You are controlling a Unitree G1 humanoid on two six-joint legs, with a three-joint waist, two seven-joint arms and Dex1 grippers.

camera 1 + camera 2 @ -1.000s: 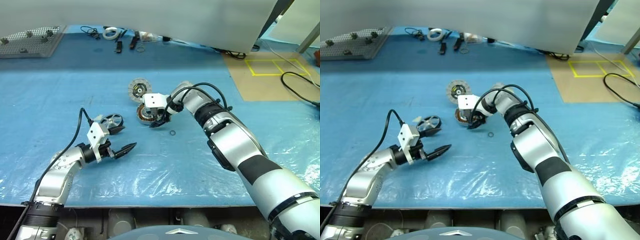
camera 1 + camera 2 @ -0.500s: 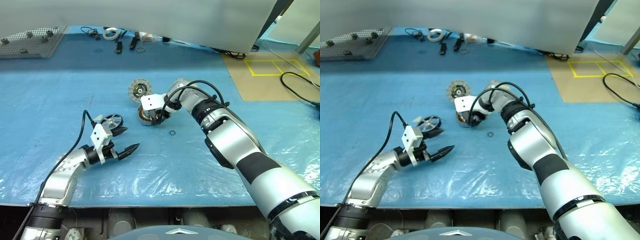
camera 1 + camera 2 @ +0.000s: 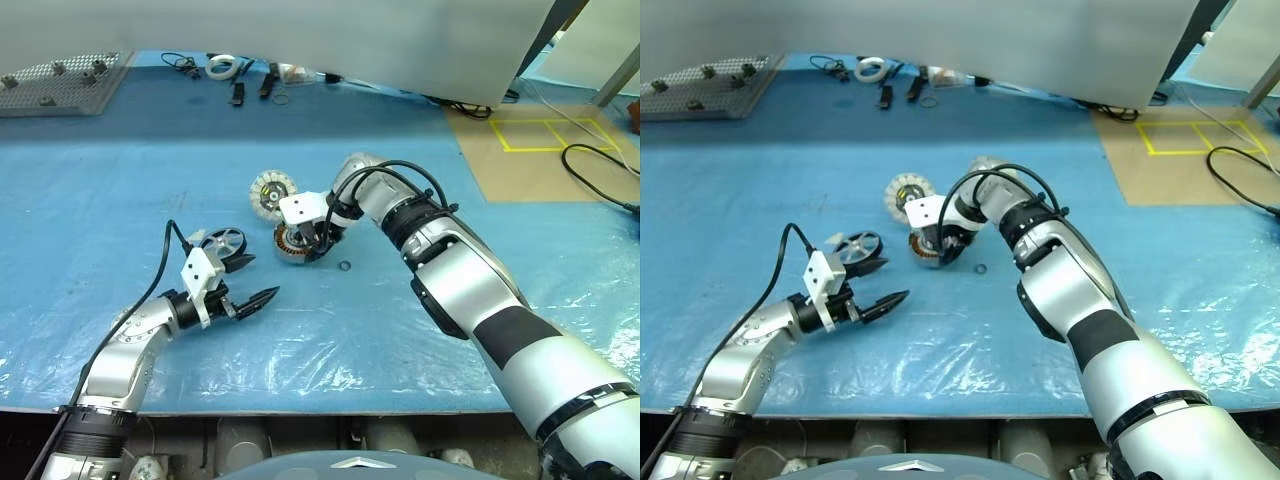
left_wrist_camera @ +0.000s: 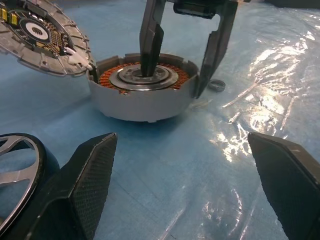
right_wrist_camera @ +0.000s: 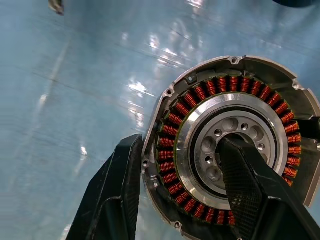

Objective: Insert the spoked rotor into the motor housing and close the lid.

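Presently, my left pincer (image 3: 255, 279) hovers low over the blue plastic-covered surface (image 3: 120, 170) with its two black fingers spread wide and nothing between them. It points across toward the middle of the surface.

Just beyond the left pincer's far finger stands the spoked rotor (image 3: 224, 241), up on its edge, its silver rim and thin spokes facing sideways. One black finger tip sits just beside its rim; I cannot tell whether they touch.

Further along, toward the middle of the surface, the lid (image 3: 269, 189) rests tilted, its ribbed face with the dark hub turned up. In the left wrist view the lid's (image 4: 37, 37) lower edge leans against the rim of the motor housing (image 4: 142, 90).

The motor housing (image 3: 293, 243) sits open side up on the surface, between the lid and a small dark ring (image 3: 344, 266) that lies loose just beside it. Its ring of copper windings (image 5: 172, 150) surrounds a silver centre plate (image 5: 225, 145).

My right pincer (image 3: 318, 243) comes down steeply onto the housing. Its jaws stand about half open, astride the housing wall: one finger (image 5: 117, 190) is outside against the rim, the other finger (image 5: 245, 180) is planted inside on the centre plate. The wall with its windings is clamped between them.
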